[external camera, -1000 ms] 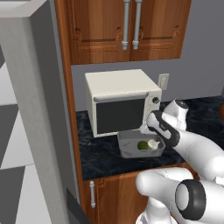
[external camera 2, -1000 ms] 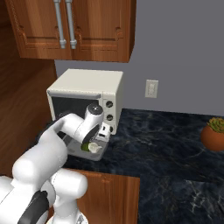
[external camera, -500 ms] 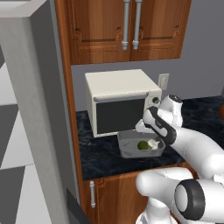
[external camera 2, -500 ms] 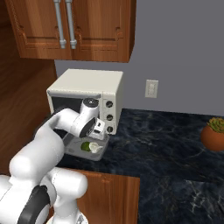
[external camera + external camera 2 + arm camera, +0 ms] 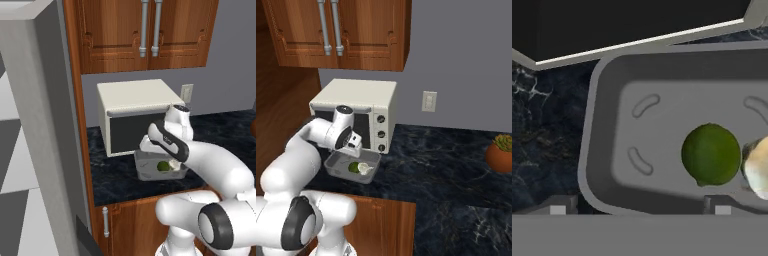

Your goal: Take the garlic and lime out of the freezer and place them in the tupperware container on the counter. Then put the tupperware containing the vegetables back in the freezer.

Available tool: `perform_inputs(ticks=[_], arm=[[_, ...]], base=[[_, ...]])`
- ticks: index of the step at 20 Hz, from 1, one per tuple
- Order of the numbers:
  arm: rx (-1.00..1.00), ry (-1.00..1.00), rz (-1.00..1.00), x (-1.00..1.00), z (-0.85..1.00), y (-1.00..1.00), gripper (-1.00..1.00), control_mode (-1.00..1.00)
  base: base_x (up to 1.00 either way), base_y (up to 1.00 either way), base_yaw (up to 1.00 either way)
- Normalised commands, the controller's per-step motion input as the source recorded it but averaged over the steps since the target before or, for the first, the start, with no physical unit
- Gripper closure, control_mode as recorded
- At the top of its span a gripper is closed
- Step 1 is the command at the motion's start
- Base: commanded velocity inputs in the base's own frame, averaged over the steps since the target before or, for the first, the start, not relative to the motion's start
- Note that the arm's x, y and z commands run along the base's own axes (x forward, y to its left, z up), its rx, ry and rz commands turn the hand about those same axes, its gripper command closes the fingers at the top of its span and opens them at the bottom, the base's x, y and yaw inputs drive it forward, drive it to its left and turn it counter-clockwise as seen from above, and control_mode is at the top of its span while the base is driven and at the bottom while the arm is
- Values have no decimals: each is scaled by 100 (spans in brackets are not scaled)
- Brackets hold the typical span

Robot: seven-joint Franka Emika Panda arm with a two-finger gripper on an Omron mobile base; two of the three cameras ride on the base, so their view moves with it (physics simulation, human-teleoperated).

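The translucent grey tupperware container [image 5: 602, 125] stands on the dark speckled counter [image 5: 115, 175] in front of the cream oven. Inside it lie the dark-green lime [image 5: 711, 154] and, touching it on the right, the off-white garlic [image 5: 757, 167]. Both base views show the same pair: the lime [image 5: 354, 167] and the garlic [image 5: 367, 169] in the tupperware container [image 5: 336, 165]. My gripper [image 5: 639, 209] hangs open just above the tub's near wall, toward its bare end, with nothing between its fingertips [image 5: 557, 209]. From the right base view my gripper [image 5: 351, 149] points down over the tub. The grey freezer [image 5: 45, 125] rises at the left.
The cream oven [image 5: 135, 115] with its dark window stands right behind the tub, close to my hand. Brown wall cabinets [image 5: 341, 30] hang overhead. A wall socket [image 5: 429, 101] and a potted plant [image 5: 500, 152] sit to the right, beyond a stretch of bare counter [image 5: 446, 165].
My hand has shifted a little to the left and up over the tub, toward the oven front. Its jaws stay open. The lime and garlic have not moved.
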Motion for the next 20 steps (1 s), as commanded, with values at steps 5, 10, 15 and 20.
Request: perform_inputs(ticks=[5,10,15,20], arm=[[-2,7,0,-2,0,59,-100,-100],[-2,7,-3,1,-1,37,-100,-100],[-2,1,-5,8,-12,6,-100,-100],[-11,0,-4,8,-34,8,-100,-100]], base=[[0,0,0],[0,0,0],[0,0,0],[0,0,0]])
